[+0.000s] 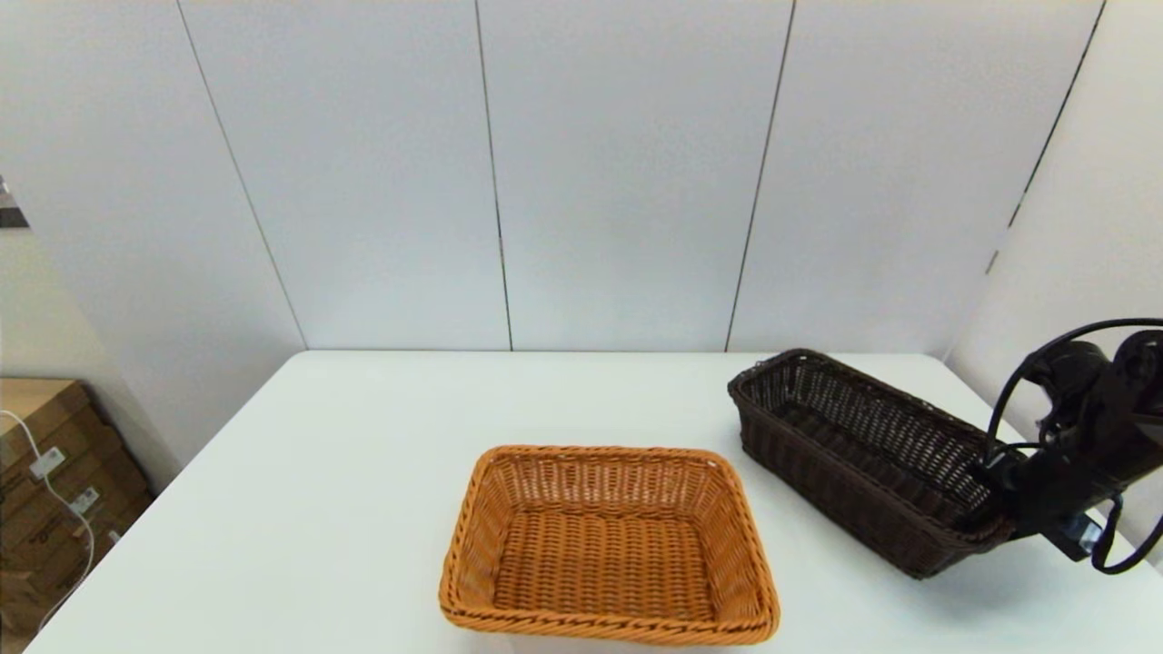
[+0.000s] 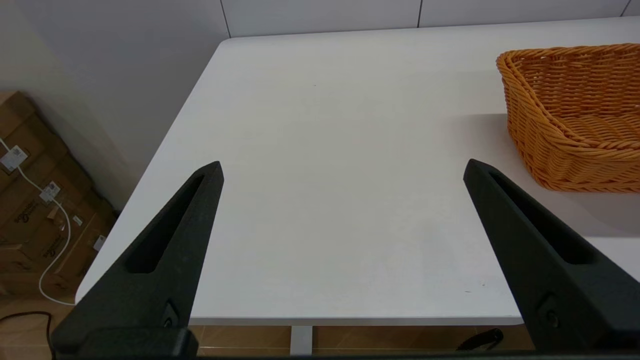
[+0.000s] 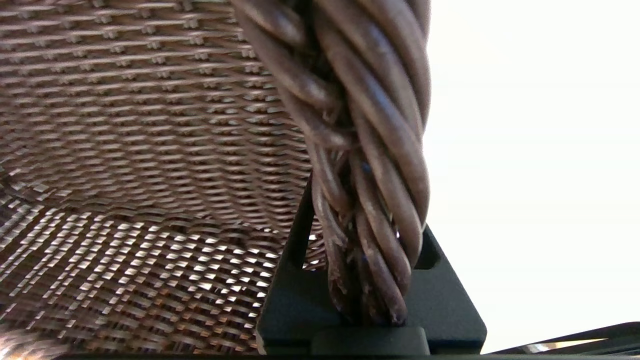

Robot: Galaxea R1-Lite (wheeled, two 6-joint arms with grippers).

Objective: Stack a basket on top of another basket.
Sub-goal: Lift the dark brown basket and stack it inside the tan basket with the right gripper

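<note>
Right gripper [image 1: 986, 509] clamps the dark basket's [image 1: 854, 445] rim, basket still on the table: next lift it and carry it over the tan basket [image 1: 609, 545]; left gripper [image 2: 342, 175] idles wide

A white table [image 1: 363, 509] carries two woven wicker baskets. The orange-tan basket [image 1: 609, 545] sits flat near the middle of the front edge. The dark brown basket [image 1: 863, 459] lies toward the right edge, its far end near the back right corner, its near end down on the table.
</note>
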